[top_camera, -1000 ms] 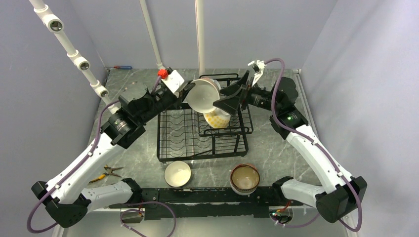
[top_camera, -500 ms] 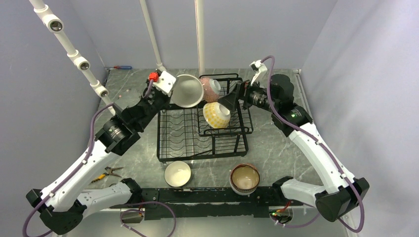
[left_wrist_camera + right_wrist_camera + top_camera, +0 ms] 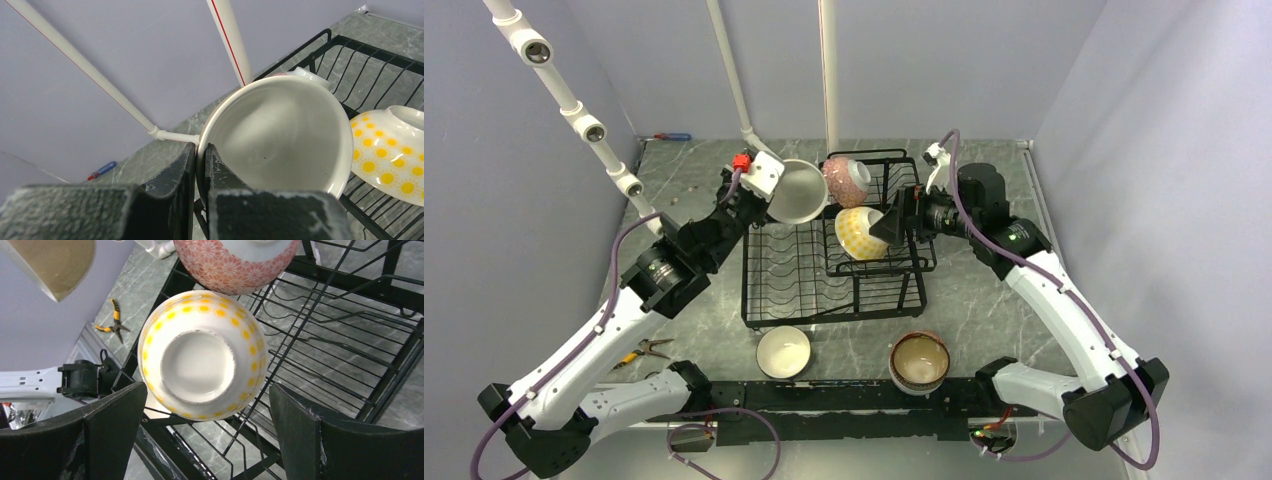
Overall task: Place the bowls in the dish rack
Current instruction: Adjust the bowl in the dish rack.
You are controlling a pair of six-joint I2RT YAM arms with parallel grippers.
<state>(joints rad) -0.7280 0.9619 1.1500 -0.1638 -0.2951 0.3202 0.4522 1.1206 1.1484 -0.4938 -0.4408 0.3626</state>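
The black wire dish rack (image 3: 764, 300) stands mid-table. Its raised basket holds a pink-patterned bowl (image 3: 844, 180) and a yellow-dotted bowl (image 3: 861, 232), both tipped over. My left gripper (image 3: 769, 195) is shut on the rim of a plain white bowl (image 3: 799, 190) and holds it tilted above the rack's back left corner. In the left wrist view the jaws (image 3: 200, 150) pinch that bowl's wall (image 3: 280, 135). My right gripper (image 3: 886, 222) is open and empty. In the right wrist view (image 3: 207, 387) it faces the yellow-dotted bowl's foot (image 3: 200, 360) without touching it.
A white bowl (image 3: 783, 351) and a stack of brown-rimmed bowls (image 3: 920, 361) sit on the table in front of the rack. Pliers (image 3: 639, 350) lie at the front left. A blue-handled tool (image 3: 674, 136) lies at the back left. White pipe frame (image 3: 584, 125) runs along the left.
My left gripper has carried the white bowl left, away from above the basket. My right gripper has drawn back and dropped level with the yellow-dotted bowl.
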